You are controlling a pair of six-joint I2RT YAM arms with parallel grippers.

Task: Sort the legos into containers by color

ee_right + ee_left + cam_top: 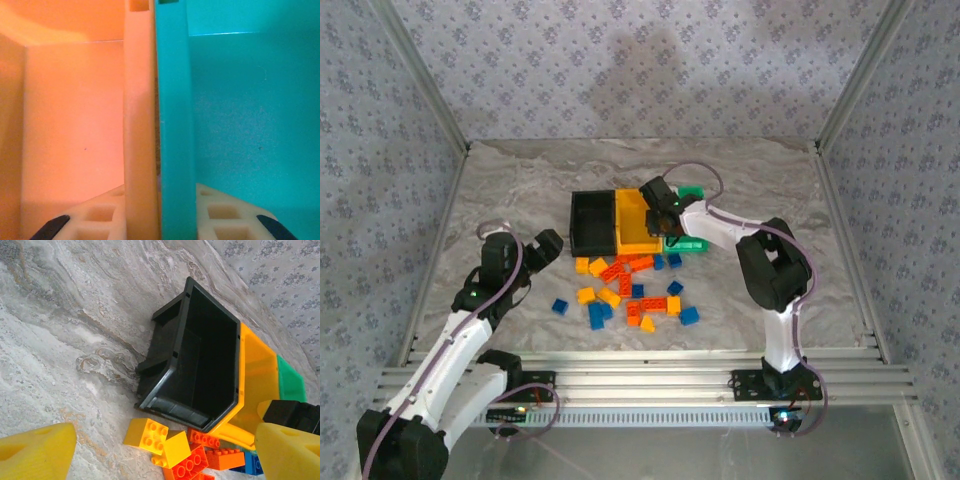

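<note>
Bins stand in a row mid-table, side walls touching: black bin point(592, 222) on the left, yellow-orange bin point(635, 228) in the middle, green bin point(692, 243) on the right, partly under the right arm. Left wrist view shows the same order: black bin point(200, 355), yellow-orange bin point(255, 365), green bin point(290, 382).

Legos point(628, 290) lie loose on the table point(520, 180) just in front of the bins, with yellow, orange-red and blue mixed. One blue brick point(560, 306) sits apart to the left of the pile. In the left wrist view, a yellow brick point(146, 433) lies near the black bin's front corner, with orange-red bricks point(190, 466) just beside it.

Left gripper point(548, 247) is raised, left of the pile, near the black bin and pointed toward it. Jaws are wide apart, pads point(37, 457) at either edge of its wrist view, nothing held.

Right gripper point(665, 212) is down on the seam between the yellow-orange and green bins. In its wrist view the fingers point(95, 222) straddle the two abutting walls — one inside the yellow-orange bin point(75, 125), the other inside the green bin point(250, 125), both right against the walls. Cannot tell whether it is squeezing them or just sitting around them
</note>
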